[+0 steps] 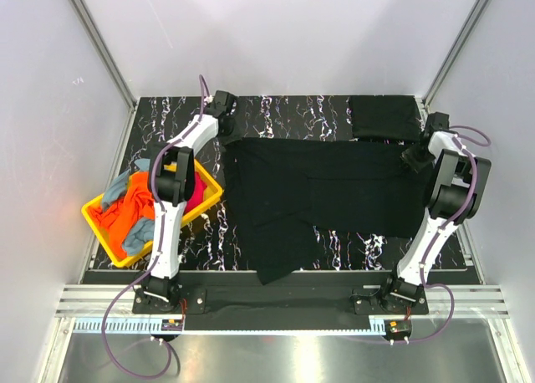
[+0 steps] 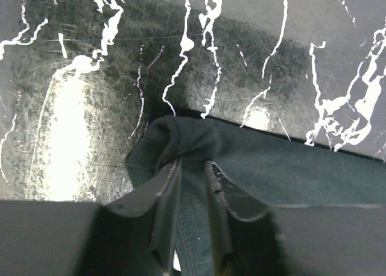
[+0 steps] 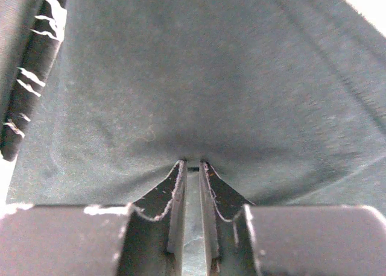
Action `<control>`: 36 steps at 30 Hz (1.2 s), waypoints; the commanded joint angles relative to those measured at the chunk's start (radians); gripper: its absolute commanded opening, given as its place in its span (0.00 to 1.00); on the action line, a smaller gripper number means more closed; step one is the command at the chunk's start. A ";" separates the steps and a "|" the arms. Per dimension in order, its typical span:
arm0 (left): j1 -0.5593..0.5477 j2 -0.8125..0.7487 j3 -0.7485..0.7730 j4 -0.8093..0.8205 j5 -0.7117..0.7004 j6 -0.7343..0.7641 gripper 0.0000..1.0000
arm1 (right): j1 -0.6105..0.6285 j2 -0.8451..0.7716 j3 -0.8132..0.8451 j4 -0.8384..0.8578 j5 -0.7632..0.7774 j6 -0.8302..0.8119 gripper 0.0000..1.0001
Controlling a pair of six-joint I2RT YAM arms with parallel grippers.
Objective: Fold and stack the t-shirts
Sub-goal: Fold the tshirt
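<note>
Your table (image 1: pixel 334 115) carries one black t-shirt (image 1: pixel 318 191) spread flat across the middle, its near-left part reaching the front edge. The yellow tray (image 1: pixel 211 201) sits at the left, holding a heap of tees (image 1: pixel 129 216) in orange, magenta and grey-blue. A folded black tee (image 1: pixel 383 115) lies far right, just beyond the spread one. Your left tool (image 2: pixel 192 163) is opening at the spread shirt's bunched far-left corner. Your right tool (image 3: pixel 192 163) pinches its far-right edge.
</note>
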 commanded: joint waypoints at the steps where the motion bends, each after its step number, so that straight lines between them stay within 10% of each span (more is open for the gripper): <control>1: 0.031 -0.006 0.058 -0.028 0.036 0.051 0.32 | -0.015 -0.057 0.048 0.009 -0.049 -0.013 0.22; 8: 0.029 -0.219 0.042 -0.031 0.175 0.151 0.37 | -0.032 -0.156 -0.030 -0.036 0.022 0.006 0.25; 17: -0.139 -0.649 -0.386 -0.040 0.119 0.353 0.41 | -0.047 -0.067 -0.022 -0.047 0.187 -0.031 0.27; 24: -0.538 -0.949 -0.759 -0.037 -0.002 0.365 0.42 | -0.065 0.007 0.068 -0.100 0.191 -0.057 0.29; 36: -1.055 -1.045 -1.020 0.069 -0.125 0.243 0.45 | -0.067 -0.381 -0.063 -0.137 -0.081 0.021 0.50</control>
